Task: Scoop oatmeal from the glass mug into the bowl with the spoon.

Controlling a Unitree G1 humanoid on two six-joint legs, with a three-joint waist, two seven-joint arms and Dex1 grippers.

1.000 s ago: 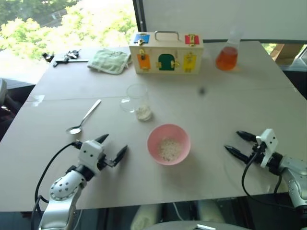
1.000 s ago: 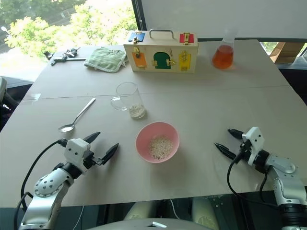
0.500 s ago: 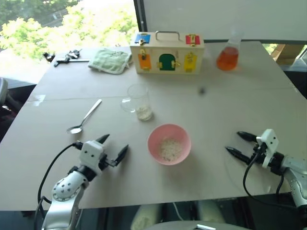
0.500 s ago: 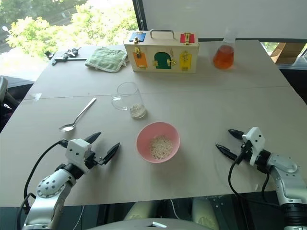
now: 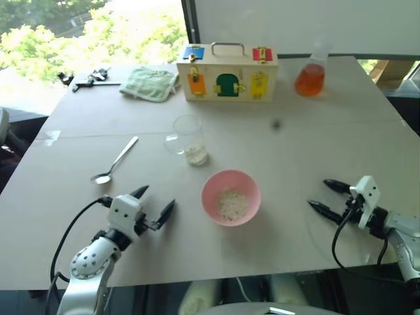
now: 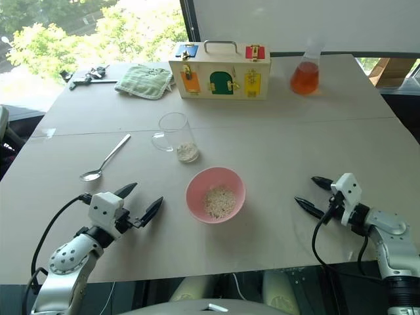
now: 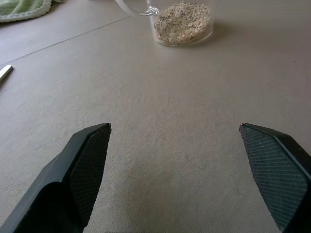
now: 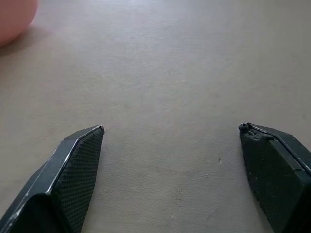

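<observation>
Nothing has moved since a second ago. Left tool (image 5: 153,201) gapes wide and empty; spoon (image 5: 116,161) lies just beyond it, untouched. Right tool (image 5: 326,196) likewise apart, empty. Glass mug (image 5: 189,138) probably still holds oatmeal (image 7: 183,22); bowl (image 5: 231,197) between the tools holds some.

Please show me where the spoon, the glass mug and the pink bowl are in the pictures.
spoon (image 6: 105,158): right eye view, on the middle of its handle.
glass mug (image 6: 174,132): right eye view, on its clear side wall.
pink bowl (image 5: 210,190): left eye view, on its left rim.
</observation>
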